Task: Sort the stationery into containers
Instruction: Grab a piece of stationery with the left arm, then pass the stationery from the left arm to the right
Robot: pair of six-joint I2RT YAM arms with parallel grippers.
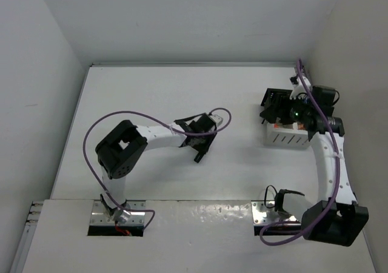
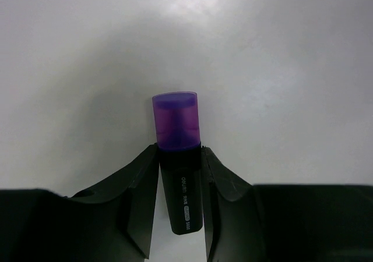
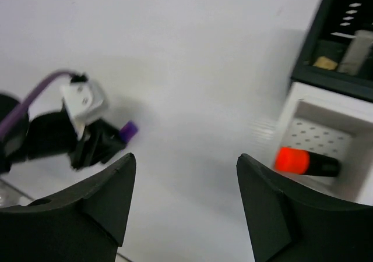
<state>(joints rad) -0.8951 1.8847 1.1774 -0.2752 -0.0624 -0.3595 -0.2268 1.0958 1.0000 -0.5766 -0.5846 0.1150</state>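
My left gripper (image 2: 180,160) is shut on a purple-capped black highlighter (image 2: 178,125), gripping its black barrel just below the cap, over bare table. In the top view that gripper (image 1: 199,151) is at mid-table. My right gripper (image 3: 183,172) is open and empty, and it hovers by the containers (image 1: 277,112). The white slatted box (image 3: 332,102) holds an orange-capped black highlighter (image 3: 306,162). The black organiser (image 3: 326,78) behind it holds a beige eraser (image 3: 326,63). The right wrist view also shows the left gripper with the purple cap (image 3: 128,130).
The white box (image 1: 286,139) and black organiser (image 1: 271,97) stand at the right of the table, close to the right wall. A purple cable (image 1: 103,124) loops over the left arm. Walls bound the table on the left, back and right.
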